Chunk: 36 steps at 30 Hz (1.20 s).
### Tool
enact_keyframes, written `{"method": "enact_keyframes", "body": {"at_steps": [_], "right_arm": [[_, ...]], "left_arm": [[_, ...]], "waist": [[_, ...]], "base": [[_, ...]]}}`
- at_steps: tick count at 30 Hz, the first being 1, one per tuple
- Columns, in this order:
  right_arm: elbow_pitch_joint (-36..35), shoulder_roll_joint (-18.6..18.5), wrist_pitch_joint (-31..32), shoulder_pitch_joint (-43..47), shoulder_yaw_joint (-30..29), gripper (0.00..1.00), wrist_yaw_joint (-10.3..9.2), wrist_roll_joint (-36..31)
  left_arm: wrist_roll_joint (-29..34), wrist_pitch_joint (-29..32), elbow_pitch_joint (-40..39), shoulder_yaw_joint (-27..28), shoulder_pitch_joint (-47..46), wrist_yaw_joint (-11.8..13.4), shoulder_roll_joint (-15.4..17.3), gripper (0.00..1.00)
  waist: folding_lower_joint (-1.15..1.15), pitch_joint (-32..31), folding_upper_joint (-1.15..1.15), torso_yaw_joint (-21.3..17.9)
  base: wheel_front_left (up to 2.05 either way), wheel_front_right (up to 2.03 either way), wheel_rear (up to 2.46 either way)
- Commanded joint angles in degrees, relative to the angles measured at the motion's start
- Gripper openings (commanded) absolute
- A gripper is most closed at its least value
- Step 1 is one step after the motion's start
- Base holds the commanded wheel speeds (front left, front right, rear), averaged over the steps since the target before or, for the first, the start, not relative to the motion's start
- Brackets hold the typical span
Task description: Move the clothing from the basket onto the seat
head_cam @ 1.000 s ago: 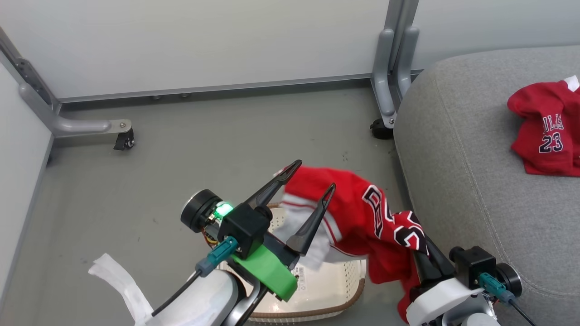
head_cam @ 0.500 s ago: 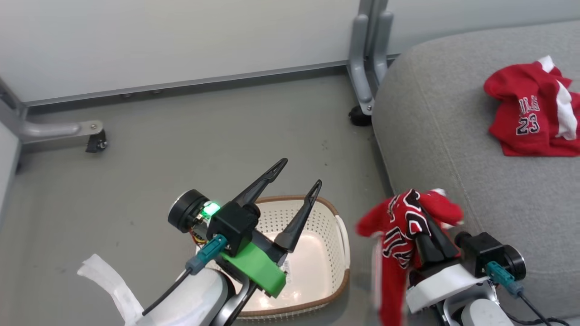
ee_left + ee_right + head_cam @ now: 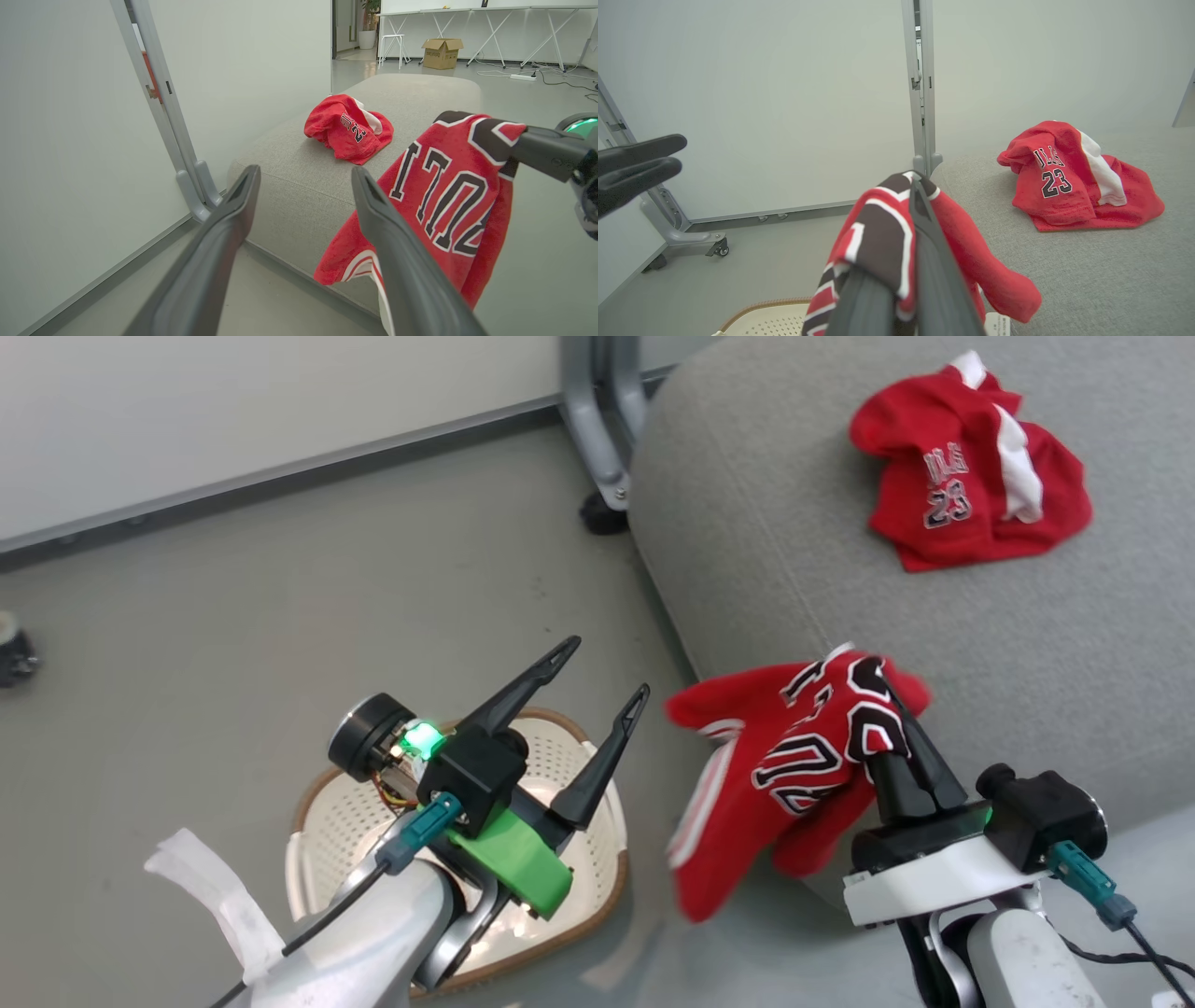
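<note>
My right gripper (image 3: 885,683) is shut on a red jersey (image 3: 794,765) with black, white-outlined letters. The jersey hangs beside the front edge of the grey seat (image 3: 794,523), its top corner just over the cushion. A second red garment (image 3: 971,476) marked 23 lies crumpled further back on the seat. Over the cream basket (image 3: 313,793) on the floor my left gripper (image 3: 605,672) stands open and holds nothing; the part of the basket's inside that shows is bare. In the right wrist view the jersey (image 3: 878,233) drapes over my shut right gripper (image 3: 915,183).
White partition panels stand behind, with a grey metal leg (image 3: 597,420) and castor (image 3: 602,513) close to the seat's corner. Another castor (image 3: 14,653) sits at the far left. A cardboard box (image 3: 441,46) and folding tables stand far off across the grey floor.
The right gripper has carried the jersey out of the basket and rightward to the seat's edge. The head camera has swung right. The left gripper stays open over the basket.
</note>
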Motion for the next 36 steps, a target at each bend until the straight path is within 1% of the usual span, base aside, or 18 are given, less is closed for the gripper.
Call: {"method": "enact_keyframes", "body": {"at_steps": [1, 6, 12, 17, 21, 23, 24, 27, 32, 35, 36], "right_arm": [[-0.95, 0.03, -0.19, -0.54, -0.38, 0.00, -0.08, 0.40], [-3.47, 0.13, -0.19, -0.37, -1.43, 0.00, -0.08, 1.51], [-5.36, 0.15, -0.18, -1.44, -2.93, 0.00, -0.08, 2.52], [-6.68, 0.15, -0.19, -5.31, -4.95, 0.00, -0.08, 3.18], [-6.94, 0.12, -0.19, -13.80, -7.14, 0.00, -0.08, 1.69], [-5.93, -0.28, -0.18, -18.47, -9.27, 0.00, -0.08, 1.70], [-5.09, -0.33, -0.18, -21.99, -11.28, 0.00, -0.08, 2.83], [-2.41, -2.36, -0.19, -31.35, -15.25, 0.00, -0.08, 4.09], [2.98, -9.99, -0.18, -46.89, -20.16, 0.00, -0.08, 1.72], [5.94, -13.45, -0.17, -53.25, -22.16, 0.00, -0.08, 0.22], [6.78, -14.05, -0.18, -53.87, -22.32, 0.00, -0.07, -0.26]], "left_arm": [[0.35, 0.19, 0.39, 0.25, -1.14, -0.01, 0.70, 1.00], [0.79, 0.82, 0.82, 0.15, -2.32, -0.49, 1.92, 1.00], [1.03, 1.67, 0.67, -0.46, -3.09, -0.88, 2.31, 1.00], [1.45, 2.60, 0.06, -1.18, -3.99, -1.13, 2.48, 1.00], [1.74, 3.78, -0.93, -1.46, -4.95, -1.37, 2.99, 1.00], [2.14, 4.28, -1.39, -1.57, -5.75, -1.51, 3.18, 1.00], [2.28, 4.62, -1.62, -1.67, -6.24, -1.61, 3.25, 1.00], [2.55, 5.28, -2.26, -1.74, -7.33, -1.75, 3.27, 1.00], [3.06, 6.31, -3.77, -1.75, -9.29, -1.67, 3.63, 1.00], [3.36, 6.77, -4.58, -1.74, -10.08, -1.55, 3.84, 1.00], [3.45, 6.72, -4.68, -1.67, -10.21, -1.39, 3.98, 1.00]], "waist": [[0.00, 4.94, 0.00, -6.26], [0.00, 7.58, 0.00, -10.13], [0.00, 10.10, 0.00, -12.20], [0.00, 12.82, 0.00, -11.51], [0.00, 16.06, 0.00, -9.68], [0.00, 17.61, 0.00, -8.57], [0.00, 18.61, 0.00, -7.82], [0.00, 21.17, 0.00, -5.56], [0.00, 25.73, 0.00, -1.34], [0.00, 28.04, 0.00, 0.86], [0.00, 28.52, 0.00, 1.27]], "base": [[0.00, 0.00, 0.00], [0.00, 0.00, 0.00], [0.00, 0.00, 0.00], [0.00, 0.00, 0.00], [0.00, 0.00, 0.00], [0.00, 0.00, 0.00], [0.00, 0.00, 0.00], [0.00, 0.00, 0.00], [0.00, 0.00, 0.00], [0.00, 0.00, 0.00], [0.00, 0.00, 0.00]]}}
